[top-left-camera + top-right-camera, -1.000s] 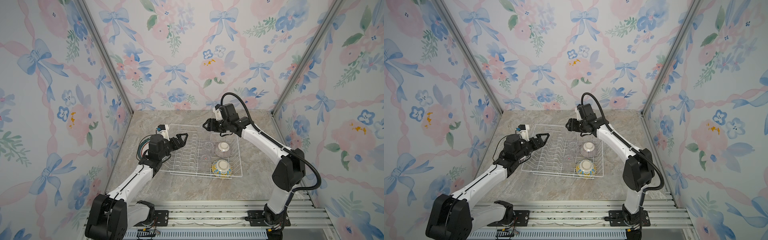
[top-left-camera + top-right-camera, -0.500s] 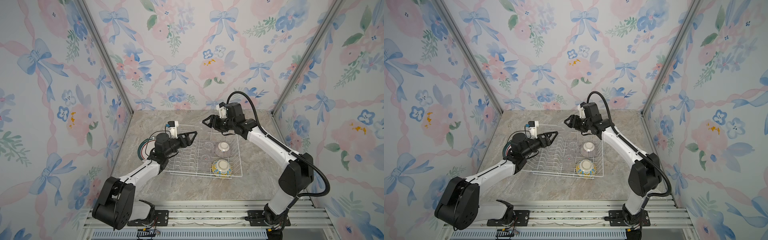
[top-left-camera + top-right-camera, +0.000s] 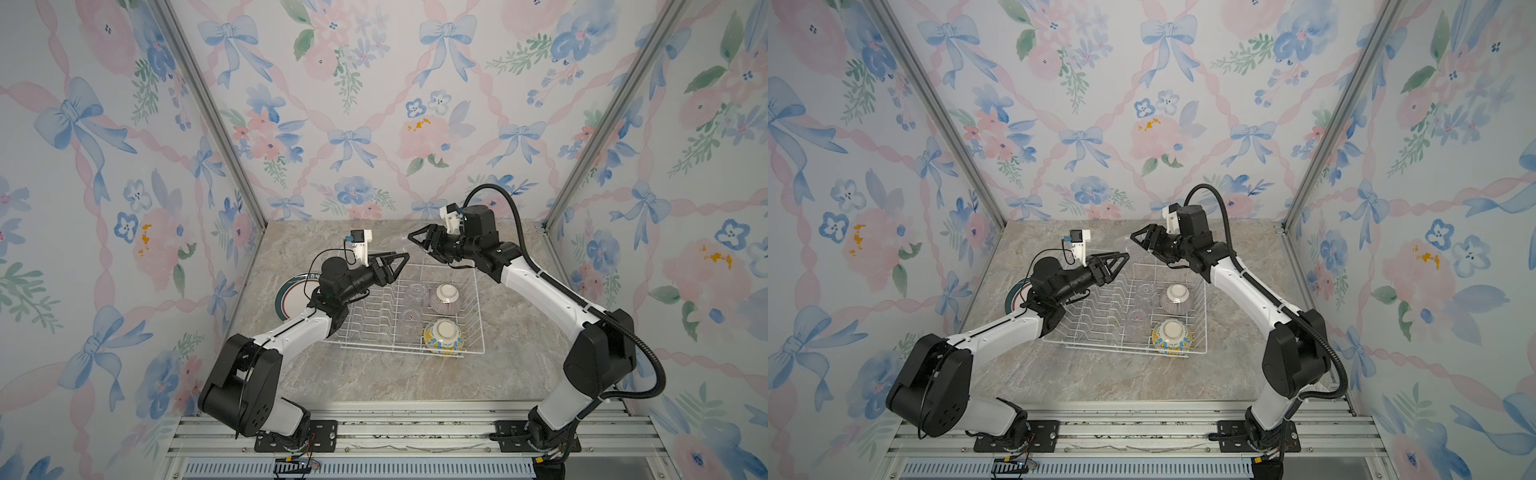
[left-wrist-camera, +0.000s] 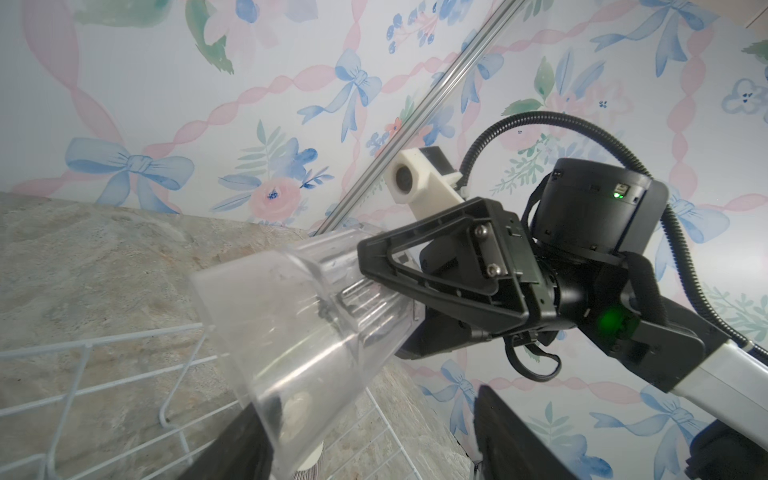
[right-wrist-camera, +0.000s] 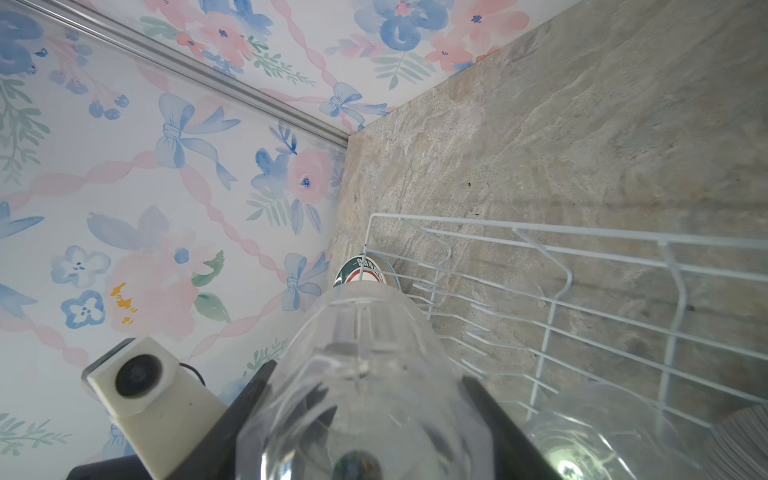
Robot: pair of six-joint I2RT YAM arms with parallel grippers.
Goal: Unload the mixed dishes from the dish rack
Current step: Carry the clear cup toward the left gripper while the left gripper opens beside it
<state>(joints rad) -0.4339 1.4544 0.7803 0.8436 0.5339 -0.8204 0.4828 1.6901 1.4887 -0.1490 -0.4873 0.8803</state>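
Marble tabletop (image 3: 374,374); glass (image 4: 299,332) plain wrist-side only

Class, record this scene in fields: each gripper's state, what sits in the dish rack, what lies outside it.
Right gripper: shut on a clear glass, held sideways over the dish rack
Left gripper: open, jaws either side of that glass's free end
In rack: two clear glasses, purple-striped bowl, yellow-blue bowl, both bowls upside down
Outside rack: green-and-red rimmed plate on the table, left side
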